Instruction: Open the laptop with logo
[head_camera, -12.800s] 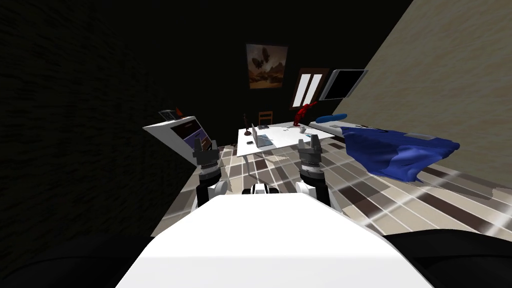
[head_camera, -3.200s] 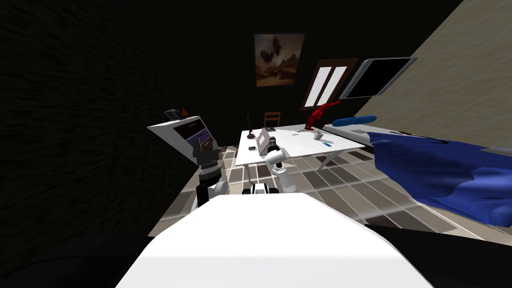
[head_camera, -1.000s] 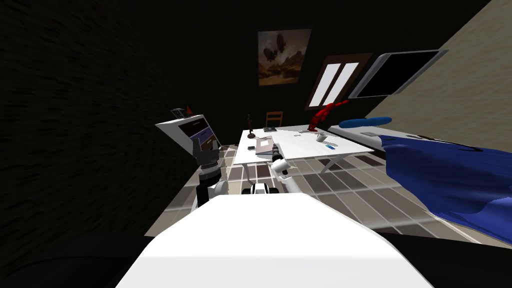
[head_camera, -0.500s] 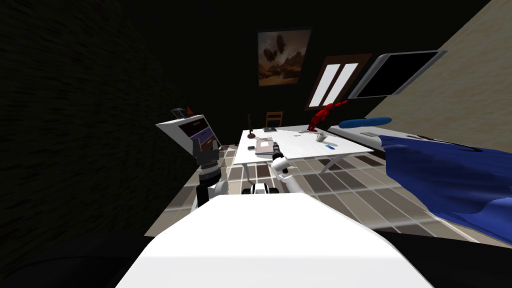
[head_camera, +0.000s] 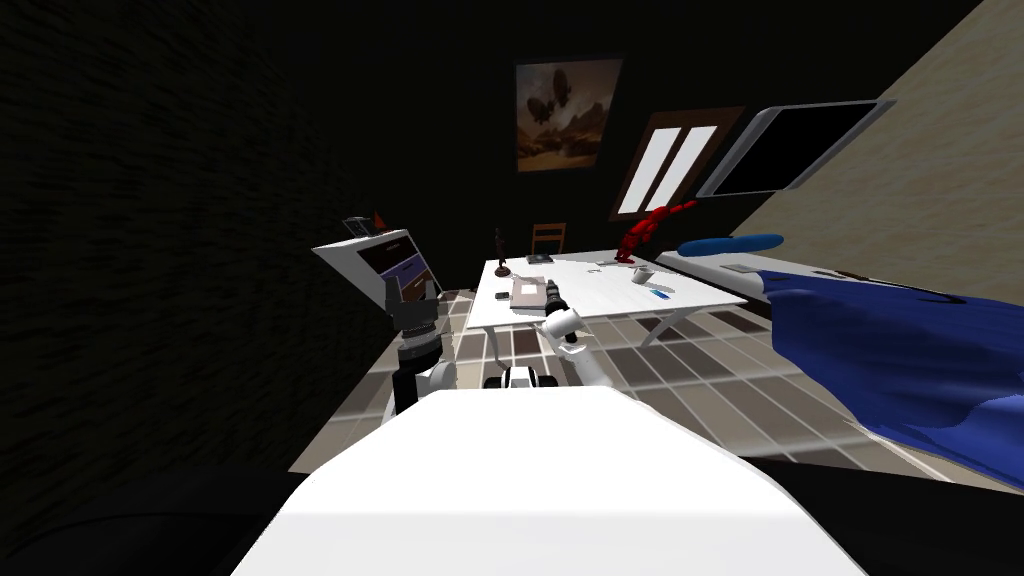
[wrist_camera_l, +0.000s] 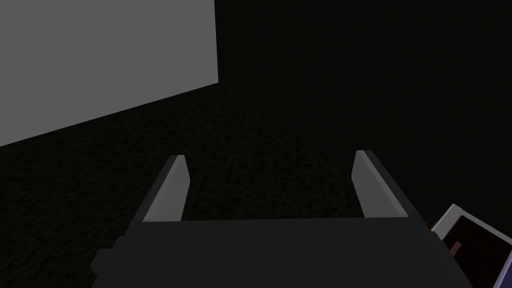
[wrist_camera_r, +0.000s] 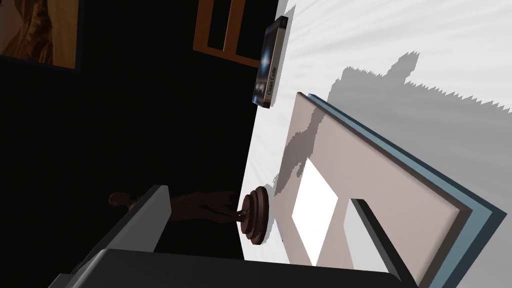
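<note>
At your far left in the head view, a white dresser (head_camera: 372, 256) with dark and purple drawer fronts stands against the dark wall. Your left gripper (head_camera: 408, 294) is raised just in front of it, well apart from the table. In its own wrist view its 2 fingers (wrist_camera_l: 167, 192) stand wide apart with nothing between them. Next comes the white table (head_camera: 610, 292). At its left edge a dark brown figurine (wrist_camera_r: 212, 206) stands on a round base, just beside the laptop (wrist_camera_r: 372, 182), the thing you are after. It lies near the table's front left corner, its pinkish-beige lid down over a blue-grey base, with a white rectangular logo (wrist_camera_r: 314, 216) on the lid. Your right gripper (wrist_camera_r: 259, 197) reaches over that corner, spread wide and gripping nothing. 1 finger (wrist_camera_r: 360, 230) hangs over the lid right next to the logo, and the other is off the table's edge near the figurine. You cannot tell from these views whether the finger over the lid touches it. Beyond the laptop a thin book (wrist_camera_r: 270, 62) lies at the table's far edge, with a wooden chair (head_camera: 547, 237) behind it. Further right on the table sit a pale mug (head_camera: 641, 274) and a small blue item (head_camera: 660, 293), then a red figure (head_camera: 645, 227) near the far corner. At your far right a blue blanket (head_camera: 880, 340) spreads over a white bed (head_camera: 720, 268).
</note>
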